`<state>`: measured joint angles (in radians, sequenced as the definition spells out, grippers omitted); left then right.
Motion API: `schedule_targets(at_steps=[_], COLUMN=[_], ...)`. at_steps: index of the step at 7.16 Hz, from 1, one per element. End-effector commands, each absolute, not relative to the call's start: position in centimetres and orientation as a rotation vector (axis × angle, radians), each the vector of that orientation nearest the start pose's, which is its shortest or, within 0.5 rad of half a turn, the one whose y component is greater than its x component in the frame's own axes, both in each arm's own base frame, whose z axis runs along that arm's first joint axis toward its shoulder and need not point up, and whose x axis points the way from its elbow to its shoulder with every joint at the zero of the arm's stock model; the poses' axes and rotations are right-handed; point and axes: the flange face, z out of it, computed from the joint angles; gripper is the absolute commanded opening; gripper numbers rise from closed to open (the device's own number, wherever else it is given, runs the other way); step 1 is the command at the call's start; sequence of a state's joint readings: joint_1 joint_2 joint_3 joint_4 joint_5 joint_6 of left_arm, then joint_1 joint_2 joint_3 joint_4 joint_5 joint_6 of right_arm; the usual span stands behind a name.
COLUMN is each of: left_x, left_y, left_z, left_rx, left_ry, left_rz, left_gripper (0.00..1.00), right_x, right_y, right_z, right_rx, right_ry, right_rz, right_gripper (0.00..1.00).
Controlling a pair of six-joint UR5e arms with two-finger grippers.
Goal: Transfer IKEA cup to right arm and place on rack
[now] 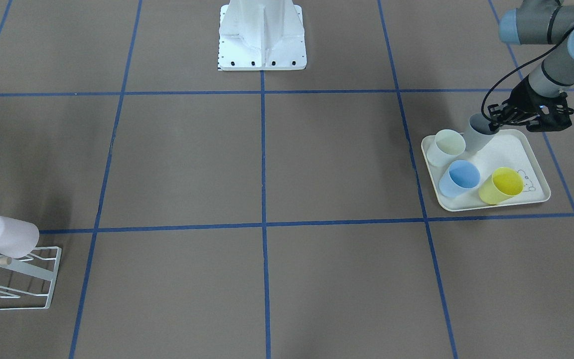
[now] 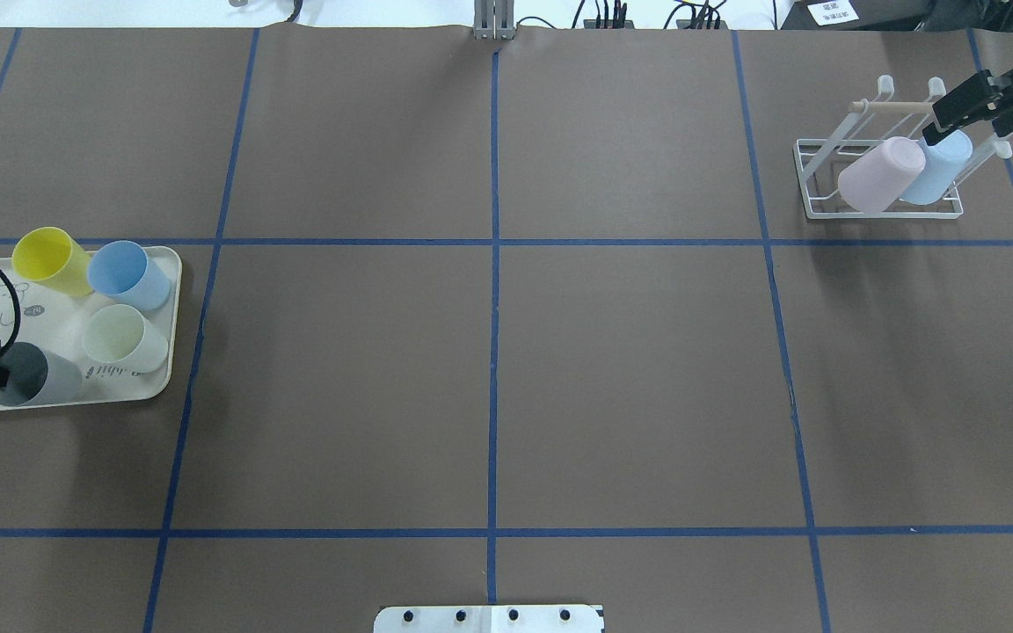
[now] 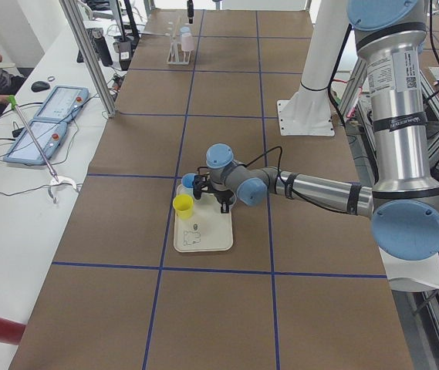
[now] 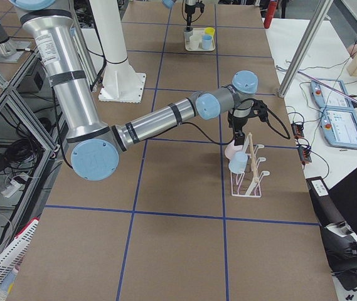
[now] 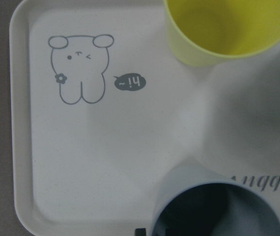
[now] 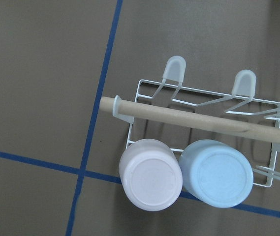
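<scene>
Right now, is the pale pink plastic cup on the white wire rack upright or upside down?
Upside down: the pale pink plastic cup on the white wire rack shows its closed base upward, tilted.

A robotics lab: the desk point(image 2: 630, 396) wears brown paper marked into squares by blue tape point(image 2: 493, 352). A white robot pedestal point(image 1: 262, 40) is bolted on, and aluminium posts point(image 3: 88, 54), teach pendants point(image 3: 57, 100) and cables point(image 2: 612, 13) line its edges.
</scene>
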<state>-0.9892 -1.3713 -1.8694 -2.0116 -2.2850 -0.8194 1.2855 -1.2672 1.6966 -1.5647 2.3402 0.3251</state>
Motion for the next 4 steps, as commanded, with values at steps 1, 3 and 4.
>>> schedule_targets(at_steps=[1, 3, 4], left_x=[11.0, 10.0, 10.8], left_y=[-40.3, -40.6, -41.0], left_z=[52.6, 49.3, 46.9], left_rx=[0.022, 0.075, 0.027], left_ry=[0.918, 0.953, 1.022], left_rz=[-0.142, -0.157, -0.201], left_gripper=[0.0, 0.0, 0.0], right_x=[-10.9, -12.1, -13.4], right_y=[-59.8, -59.0, -58.0], right_z=[42.6, 40.4, 38.6], right_rx=[0.169, 0.16, 0.151], right_ry=[-0.849, -0.872, -0.889], right_rz=[-0.132, -0.085, -0.054], right_gripper=[0.99, 0.99, 0.99])
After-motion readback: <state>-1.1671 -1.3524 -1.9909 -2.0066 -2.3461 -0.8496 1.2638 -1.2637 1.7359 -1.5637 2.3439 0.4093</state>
